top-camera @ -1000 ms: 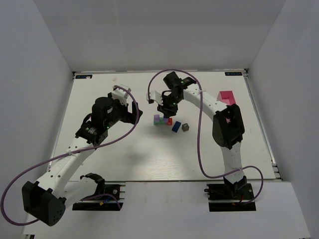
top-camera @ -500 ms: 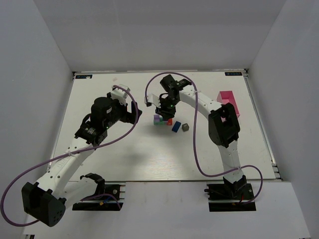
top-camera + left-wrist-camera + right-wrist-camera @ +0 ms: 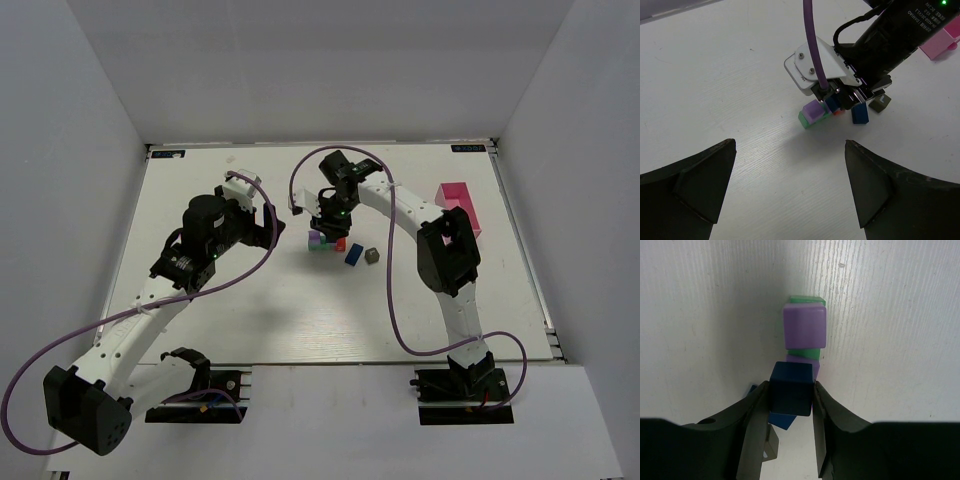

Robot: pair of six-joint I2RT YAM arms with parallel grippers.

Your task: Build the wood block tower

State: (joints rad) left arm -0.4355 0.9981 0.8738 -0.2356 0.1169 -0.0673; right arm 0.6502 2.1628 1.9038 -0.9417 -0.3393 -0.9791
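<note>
My right gripper point(image 3: 791, 386) is shut on a dark blue cube point(image 3: 791, 390) and holds it just above the tower point(image 3: 325, 242). The tower is a green base point(image 3: 807, 300) with a lilac cube point(image 3: 805, 326) on top, a second lilac block point(image 3: 814, 367) and a red piece point(image 3: 839, 112). A blue brick point(image 3: 354, 255) and a grey block point(image 3: 372, 255) lie to its right. My left gripper point(image 3: 789, 145) is open over bare table, short of the tower on its left, with nothing between its fingers point(image 3: 695, 185).
A pink box point(image 3: 457, 200) lies on the table's right side, also at the top right of the left wrist view. The right arm's purple cable point(image 3: 812, 45) loops over the tower area. White walls enclose the table point(image 3: 250, 320).
The right wrist has sunk slightly, lowering the held blue cube over the tower. The left arm has not moved.
</note>
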